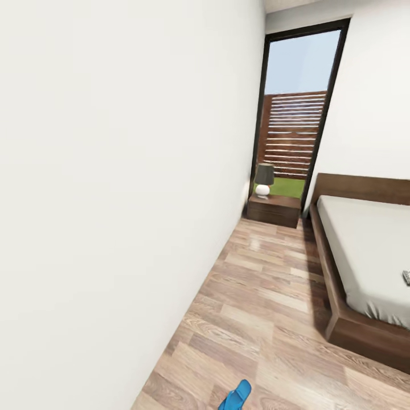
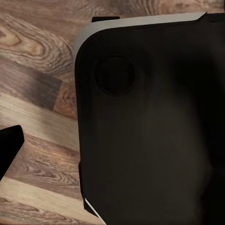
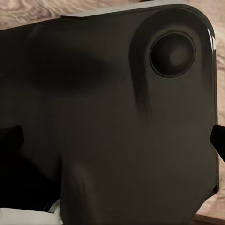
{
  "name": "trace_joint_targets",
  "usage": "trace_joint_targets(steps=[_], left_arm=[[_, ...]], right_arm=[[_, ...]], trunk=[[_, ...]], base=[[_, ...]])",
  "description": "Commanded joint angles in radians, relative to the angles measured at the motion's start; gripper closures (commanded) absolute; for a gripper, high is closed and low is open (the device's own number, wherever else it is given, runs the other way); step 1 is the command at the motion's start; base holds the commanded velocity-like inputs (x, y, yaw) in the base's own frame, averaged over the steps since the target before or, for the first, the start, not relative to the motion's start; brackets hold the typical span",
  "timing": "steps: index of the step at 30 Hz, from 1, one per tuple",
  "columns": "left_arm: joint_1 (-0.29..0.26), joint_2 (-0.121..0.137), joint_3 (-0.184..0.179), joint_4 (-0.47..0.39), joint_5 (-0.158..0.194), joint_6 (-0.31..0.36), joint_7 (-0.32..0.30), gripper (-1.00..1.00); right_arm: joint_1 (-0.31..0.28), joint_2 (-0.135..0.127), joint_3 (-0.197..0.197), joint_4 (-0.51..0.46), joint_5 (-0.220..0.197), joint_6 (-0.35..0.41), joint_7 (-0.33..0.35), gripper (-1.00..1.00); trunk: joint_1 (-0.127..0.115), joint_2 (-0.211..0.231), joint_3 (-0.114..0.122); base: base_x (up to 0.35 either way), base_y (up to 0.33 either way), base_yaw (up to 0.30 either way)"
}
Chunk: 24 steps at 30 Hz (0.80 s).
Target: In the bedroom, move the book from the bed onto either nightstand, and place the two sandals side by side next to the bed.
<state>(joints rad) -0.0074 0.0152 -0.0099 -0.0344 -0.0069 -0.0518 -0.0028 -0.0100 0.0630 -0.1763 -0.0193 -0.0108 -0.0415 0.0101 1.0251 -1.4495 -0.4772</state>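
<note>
My grippers: I cannot tell whether either is wide or narrow, for both wrist cameras face my own dark rounded body panel (image 2: pixel 150 131) over the wood-plank floor (image 2: pixel 37 61). From my head I see a white wall (image 1: pixel 114 171) on my left, the low bed with white mattress and dark brown frame (image 1: pixel 370 256) on the right, and a small grey book (image 1: pixel 406 277) at the mattress's edge. The dark reddish-brown nightstand (image 1: pixel 274 209) carries a small lamp (image 1: pixel 263 180) below the tall dark-framed window (image 1: pixel 296 114). One blue sandal (image 1: pixel 236 397) lies on the floor close to me.

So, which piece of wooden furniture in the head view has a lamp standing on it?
The nightstand below the tall window carries the lamp. The bed, at the right, has a white mattress and no lamp on it.
</note>
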Motion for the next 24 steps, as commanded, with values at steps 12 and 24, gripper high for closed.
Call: trace_joint_targets(steps=[12, 24], left_arm=[[0.000, -0.003, 0.002, 0.000, 0.001, -0.003, 0.000, -1.00], [0.000, -0.003, 0.003, -0.002, 0.001, -0.003, 0.000, -1.00]], right_arm=[[-0.001, 0.016, -0.006, -0.005, -0.001, -0.004, 0.001, -1.00], [-0.001, 0.017, -0.006, -0.007, -0.001, -0.005, 0.002, -1.00]], trunk=[[0.000, -0.001, -0.001], [0.000, -0.001, -0.001]], base=[[0.000, 0.000, -0.296], [0.000, 0.000, -0.296]])
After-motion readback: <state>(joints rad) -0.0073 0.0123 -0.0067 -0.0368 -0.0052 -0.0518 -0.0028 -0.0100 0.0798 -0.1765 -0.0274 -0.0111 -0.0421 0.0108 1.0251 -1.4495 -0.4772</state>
